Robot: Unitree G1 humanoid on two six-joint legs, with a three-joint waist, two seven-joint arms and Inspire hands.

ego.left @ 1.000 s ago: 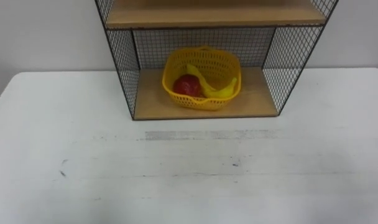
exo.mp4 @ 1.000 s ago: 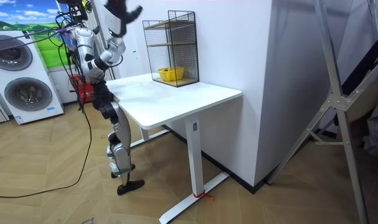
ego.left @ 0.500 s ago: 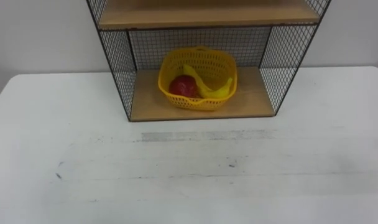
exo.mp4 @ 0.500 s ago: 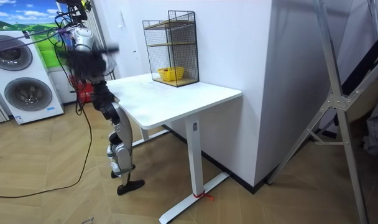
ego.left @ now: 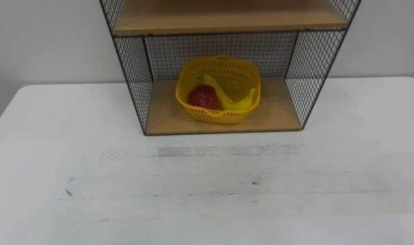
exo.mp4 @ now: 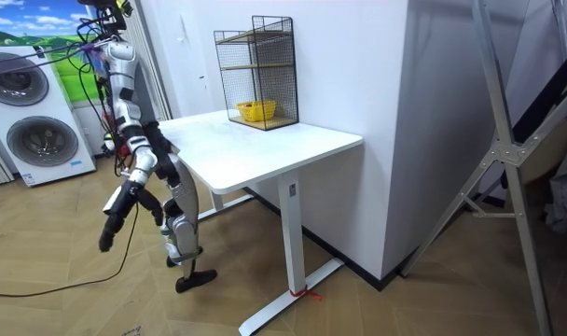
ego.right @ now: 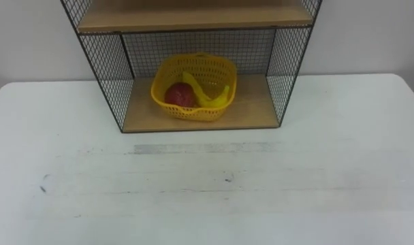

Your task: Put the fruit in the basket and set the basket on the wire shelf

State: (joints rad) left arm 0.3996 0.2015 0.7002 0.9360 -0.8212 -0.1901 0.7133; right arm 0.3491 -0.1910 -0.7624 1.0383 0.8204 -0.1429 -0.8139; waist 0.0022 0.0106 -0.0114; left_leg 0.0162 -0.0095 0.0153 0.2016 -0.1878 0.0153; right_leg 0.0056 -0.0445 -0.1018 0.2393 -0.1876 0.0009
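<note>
Finds the yellow plastic basket (ego.left: 218, 76) holding red apple (ego.left: 201, 97) and yellow banana (ego.left: 235, 100) at 12 o'clock on the black wire shelf (ego.left: 140, 82), well apart from the hanging right hand (exo.mp4: 106, 241), grip open.

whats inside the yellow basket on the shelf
A banana and a red fruit lie in the yellow basket, which stands on the bottom board of the wire shelf. The basket's front wall and the banana cover the red fruit's lower part and anything underneath.

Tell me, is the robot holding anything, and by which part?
Nothing seems held: the basket with fruit stands alone on the wire shelf.
</note>
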